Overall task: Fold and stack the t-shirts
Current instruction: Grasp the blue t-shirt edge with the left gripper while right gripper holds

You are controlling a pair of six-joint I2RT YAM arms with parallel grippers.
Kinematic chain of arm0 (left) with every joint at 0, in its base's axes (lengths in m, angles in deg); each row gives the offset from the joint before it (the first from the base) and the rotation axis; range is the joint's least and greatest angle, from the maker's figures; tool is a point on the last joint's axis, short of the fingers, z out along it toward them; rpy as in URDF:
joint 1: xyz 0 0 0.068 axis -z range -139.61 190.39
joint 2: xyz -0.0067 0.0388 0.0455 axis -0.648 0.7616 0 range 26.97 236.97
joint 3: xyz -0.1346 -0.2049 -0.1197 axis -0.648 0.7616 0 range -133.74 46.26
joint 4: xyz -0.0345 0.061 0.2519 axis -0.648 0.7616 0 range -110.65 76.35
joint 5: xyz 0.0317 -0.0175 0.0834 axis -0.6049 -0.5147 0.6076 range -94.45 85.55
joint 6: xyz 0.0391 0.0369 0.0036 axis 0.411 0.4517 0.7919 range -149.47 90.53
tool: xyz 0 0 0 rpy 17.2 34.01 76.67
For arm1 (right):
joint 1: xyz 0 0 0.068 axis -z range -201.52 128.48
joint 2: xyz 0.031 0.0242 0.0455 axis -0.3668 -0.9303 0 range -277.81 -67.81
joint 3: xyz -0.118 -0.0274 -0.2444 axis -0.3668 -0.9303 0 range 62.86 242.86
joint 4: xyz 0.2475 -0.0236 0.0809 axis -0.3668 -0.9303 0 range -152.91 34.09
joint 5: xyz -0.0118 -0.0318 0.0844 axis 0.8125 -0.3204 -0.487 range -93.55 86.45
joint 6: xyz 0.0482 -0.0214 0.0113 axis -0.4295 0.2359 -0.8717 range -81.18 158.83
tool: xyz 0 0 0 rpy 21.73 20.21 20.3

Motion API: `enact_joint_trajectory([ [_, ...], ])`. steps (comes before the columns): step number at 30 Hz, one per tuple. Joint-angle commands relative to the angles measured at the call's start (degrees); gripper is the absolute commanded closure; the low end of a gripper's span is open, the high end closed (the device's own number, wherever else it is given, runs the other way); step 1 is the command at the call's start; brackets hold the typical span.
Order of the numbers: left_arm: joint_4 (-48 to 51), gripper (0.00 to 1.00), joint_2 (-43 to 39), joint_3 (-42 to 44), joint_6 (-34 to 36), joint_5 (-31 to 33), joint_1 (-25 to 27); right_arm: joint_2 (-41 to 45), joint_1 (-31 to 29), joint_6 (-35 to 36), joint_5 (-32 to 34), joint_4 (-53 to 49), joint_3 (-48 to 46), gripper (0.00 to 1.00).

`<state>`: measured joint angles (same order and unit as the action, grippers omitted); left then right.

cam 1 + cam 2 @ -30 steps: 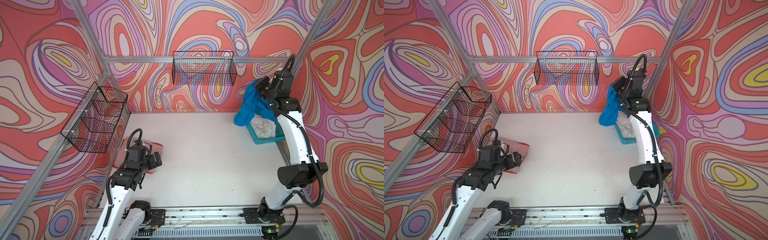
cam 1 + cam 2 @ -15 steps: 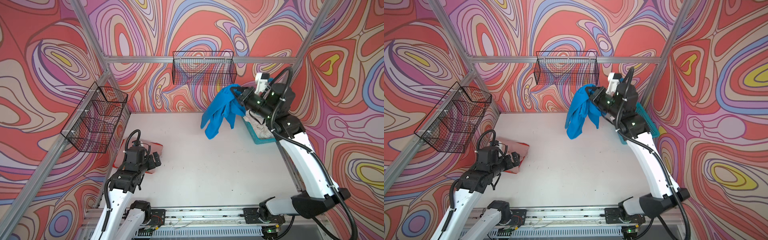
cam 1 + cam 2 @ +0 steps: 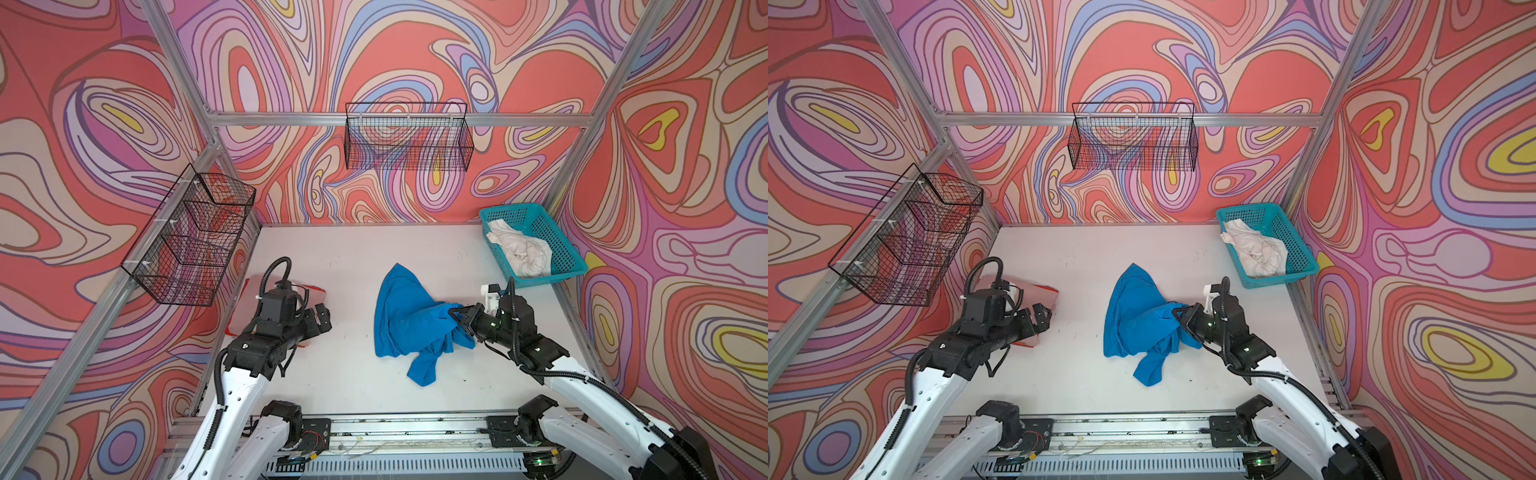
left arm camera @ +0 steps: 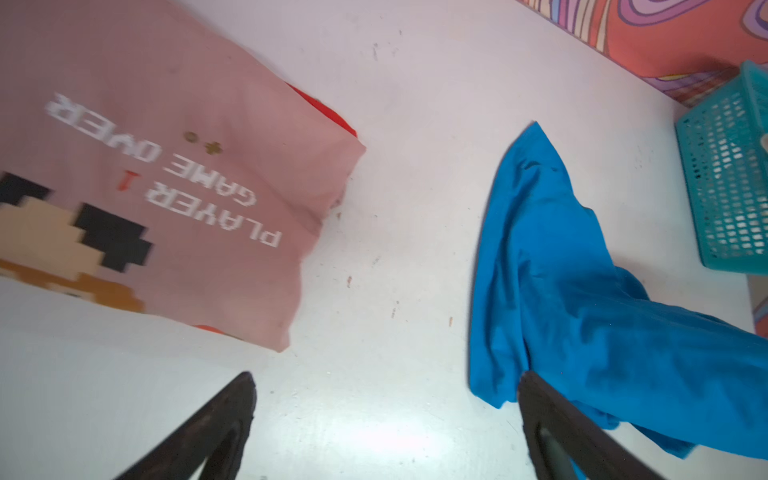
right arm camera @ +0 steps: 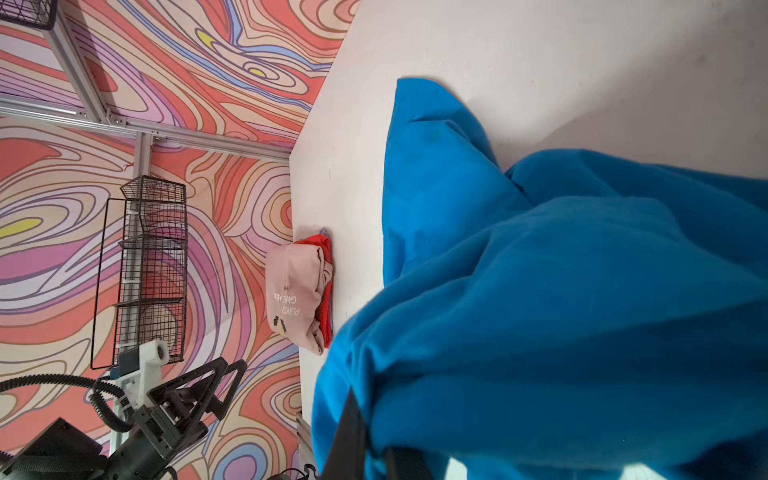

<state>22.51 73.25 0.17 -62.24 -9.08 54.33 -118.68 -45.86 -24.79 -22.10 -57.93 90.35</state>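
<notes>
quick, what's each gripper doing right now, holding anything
left gripper: open, holding nothing.
right gripper: shut on the blue t-shirt.

The left arm (image 3: 232, 395) and right arm (image 3: 582, 386) have glossy white lower links with small screw holes, black boxy joints and black ribbed cables (image 3: 276, 266). The left claw (image 3: 324, 319) and right claw (image 3: 455, 318) are black, with tapered triangular fingers (image 4: 216, 419).
</notes>
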Motion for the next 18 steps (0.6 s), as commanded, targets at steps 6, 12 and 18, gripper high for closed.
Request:
enact_joint_trajectory([
  [6, -12.04, 0.00, 9.95, 8.36, -15.72, -2.28, 16.87, -4.37, 0.26, 5.60, 8.84, -11.81, 8.10, 0.94],
  [12, -20.87, 0.01, 14.22, 11.91, -19.23, -6.34, 18.70, -8.17, 0.49, 14.22, 17.27, -29.85, 20.62, 0.39],
  [18, -27.22, 0.03, 20.29, 13.48, -23.61, -7.23, 22.98, -6.45, 0.40, 18.40, 23.79, -43.20, 29.46, 0.15],
])
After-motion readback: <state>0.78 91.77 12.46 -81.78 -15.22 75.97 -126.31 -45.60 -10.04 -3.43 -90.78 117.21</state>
